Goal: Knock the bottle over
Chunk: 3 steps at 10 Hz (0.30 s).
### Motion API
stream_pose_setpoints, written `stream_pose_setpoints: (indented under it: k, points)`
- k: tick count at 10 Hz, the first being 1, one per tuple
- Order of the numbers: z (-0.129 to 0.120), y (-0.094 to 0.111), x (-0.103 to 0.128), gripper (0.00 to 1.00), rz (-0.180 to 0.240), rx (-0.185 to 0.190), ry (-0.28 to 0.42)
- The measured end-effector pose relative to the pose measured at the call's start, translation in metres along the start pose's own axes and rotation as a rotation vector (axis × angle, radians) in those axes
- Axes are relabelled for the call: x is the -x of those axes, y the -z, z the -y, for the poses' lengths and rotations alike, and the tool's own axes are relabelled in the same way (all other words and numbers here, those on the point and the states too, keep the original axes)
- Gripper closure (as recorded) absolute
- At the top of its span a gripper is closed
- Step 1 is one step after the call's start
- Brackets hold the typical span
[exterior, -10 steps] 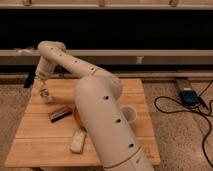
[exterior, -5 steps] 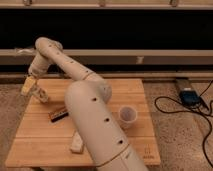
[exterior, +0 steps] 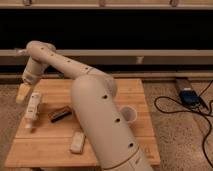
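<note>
Reaching out over the left edge of the table (exterior: 120,86), your arm ends in the pincer (exterior: 22,93), which hangs well up at the table's left side, its pale tip just past the edge. You cannot tell from this view how far its fingers stand apart, nor whether they have hold of anything. Just to the right of the pincer you have the bottle (exterior: 32,109), a slim whitish thing on the left part of the table, its length running from the back toward the front; whether it is standing or lying is unclear. Right of it lies a brown-black block (exterior: 59,114), and nearer the front edge a flat white bar (exterior: 77,142). A white cup (exterior: 128,115) sits beyond the arm's thick section.
</note>
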Motion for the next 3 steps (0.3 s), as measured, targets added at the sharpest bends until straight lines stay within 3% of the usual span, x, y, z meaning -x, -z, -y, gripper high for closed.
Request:
stream_pose_setpoints:
  k: [3]
  points:
    - [0.0103, -0.0033, 0.0, 0.2, 0.003, -0.002, 0.006]
